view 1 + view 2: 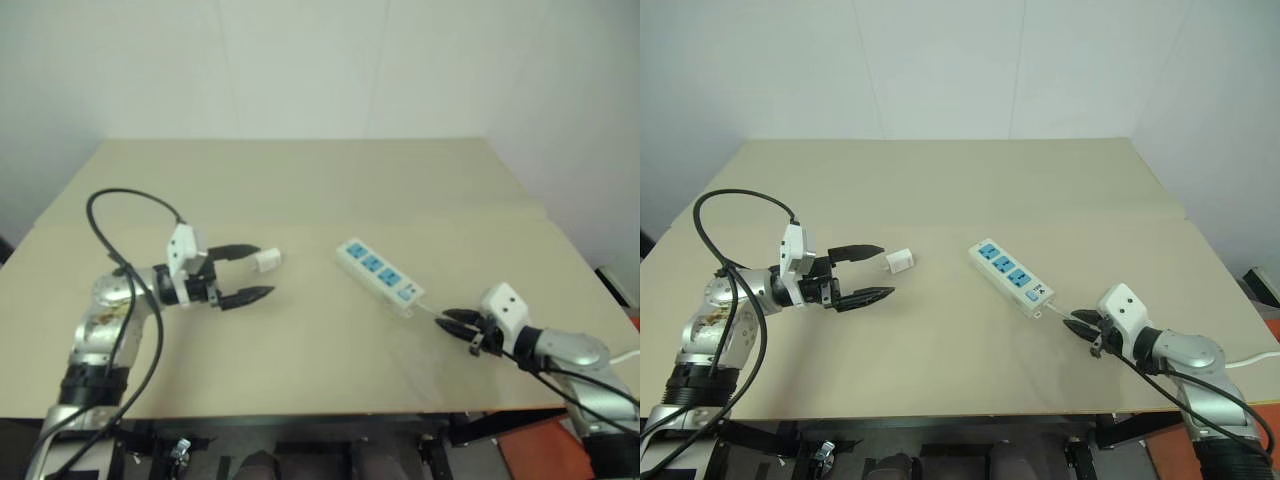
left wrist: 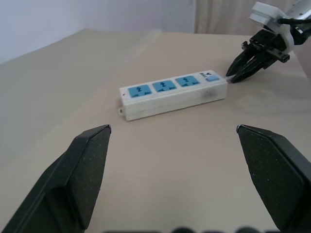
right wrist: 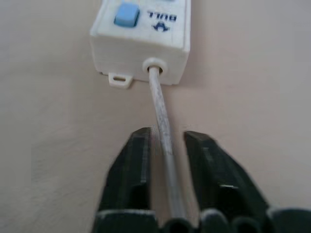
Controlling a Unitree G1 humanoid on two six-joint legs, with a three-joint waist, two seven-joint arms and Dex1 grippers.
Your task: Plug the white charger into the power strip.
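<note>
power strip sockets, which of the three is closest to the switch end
The socket at the cable end of the power strip, right beside the small blue switch; the other two sit farther along.

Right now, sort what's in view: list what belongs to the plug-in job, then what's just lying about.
Belongs to the job:
- white charger
- power strip
- its cable
- left gripper, open by the charger
- right gripper, fingers either side of the cable

Just there:
- table

table (image 1: 300,180): beige, matte top | wall (image 1: 300,60): plain white, behind the table | light: even, soft
</note>
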